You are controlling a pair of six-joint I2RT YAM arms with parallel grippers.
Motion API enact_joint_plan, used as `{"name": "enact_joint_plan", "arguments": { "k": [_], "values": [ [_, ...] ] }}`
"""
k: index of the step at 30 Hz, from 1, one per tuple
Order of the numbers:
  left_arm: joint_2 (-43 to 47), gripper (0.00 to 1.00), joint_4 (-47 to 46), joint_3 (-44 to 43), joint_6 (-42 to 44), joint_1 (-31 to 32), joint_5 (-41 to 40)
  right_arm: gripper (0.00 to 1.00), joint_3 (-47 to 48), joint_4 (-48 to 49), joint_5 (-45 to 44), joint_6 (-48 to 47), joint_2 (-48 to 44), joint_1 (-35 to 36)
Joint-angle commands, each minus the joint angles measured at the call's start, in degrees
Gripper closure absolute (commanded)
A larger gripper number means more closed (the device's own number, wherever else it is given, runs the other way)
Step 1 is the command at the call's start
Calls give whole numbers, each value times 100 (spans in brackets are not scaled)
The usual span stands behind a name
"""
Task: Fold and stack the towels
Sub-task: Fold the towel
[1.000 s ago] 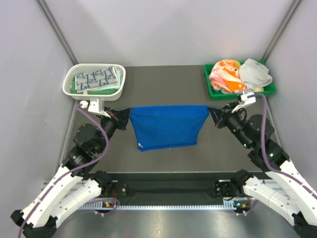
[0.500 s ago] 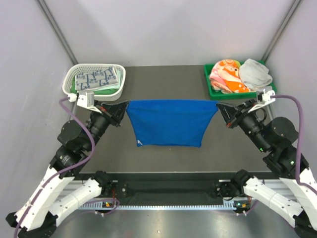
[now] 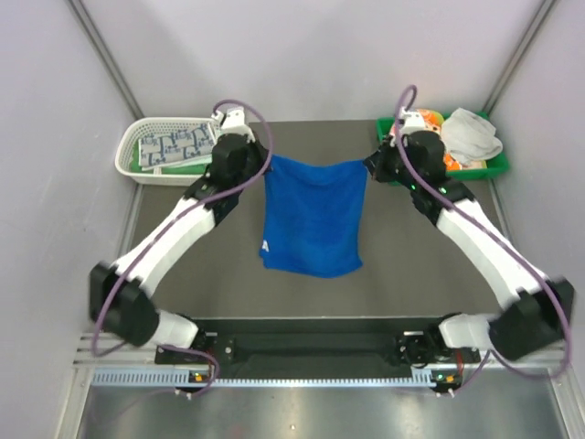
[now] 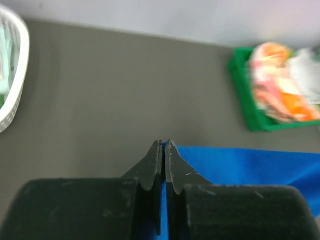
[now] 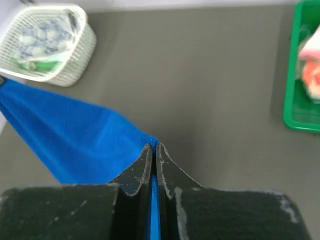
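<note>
A royal blue towel (image 3: 313, 215) hangs between my two grippers above the dark table, its lower edge near the table's middle. My left gripper (image 3: 266, 163) is shut on its top left corner; the blue cloth (image 4: 240, 167) shows between the closed fingers (image 4: 152, 160). My right gripper (image 3: 368, 165) is shut on its top right corner, with the towel (image 5: 75, 137) stretching left from it. A white towel with grey-blue squares (image 3: 174, 144) lies in the white mesh basket (image 3: 130, 165). An orange-pink print towel (image 3: 430, 123) and a grey towel (image 3: 471, 133) lie in the green tray (image 3: 494, 166).
The basket stands at the back left and the green tray at the back right, each close to an arm. Grey walls enclose the table on three sides. The arm bases sit on a rail at the near edge.
Both arms have reached far forward and carried the blue towel toward the back of the table. The grippers have come closer together, so the towel hangs narrower and longer.
</note>
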State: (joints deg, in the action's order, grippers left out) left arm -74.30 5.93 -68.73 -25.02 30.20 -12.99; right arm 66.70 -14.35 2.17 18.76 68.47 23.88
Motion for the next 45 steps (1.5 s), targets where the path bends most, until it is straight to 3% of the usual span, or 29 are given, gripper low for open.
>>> {"name": "enact_joint_plan", "arguments": {
  "k": [1,5,8,11,20,27,39,45],
  "values": [
    [-1189,100,-775,-403,-276,-724,376,100,273,1002,985,206,1139,-707],
    [-2901,100,-1067,-1290,-83,-980,587,100,1055,1574,1426,382,2634,-1052],
    [-3711,100,-1059,-2045,-152,-1156,754,100,1547,1760,1505,461,3496,-1175],
    [-4056,100,-1121,-2153,-188,-1279,860,100,1811,1751,1505,418,3928,-1245],
    [-3373,100,-1569,-951,-276,-1438,860,100,1012,1989,1268,172,3472,-1272],
    [-3231,100,-1613,-747,-320,-1446,1045,100,1530,1585,1250,-4,3665,-1430],
    [-4021,100,-1271,-1748,-82,-1508,930,100,1873,1611,1303,57,4200,-1544],
    [-4461,100,-1218,-2162,-47,-1552,992,100,2487,1488,1338,75,4763,-1588]
  ]
}}
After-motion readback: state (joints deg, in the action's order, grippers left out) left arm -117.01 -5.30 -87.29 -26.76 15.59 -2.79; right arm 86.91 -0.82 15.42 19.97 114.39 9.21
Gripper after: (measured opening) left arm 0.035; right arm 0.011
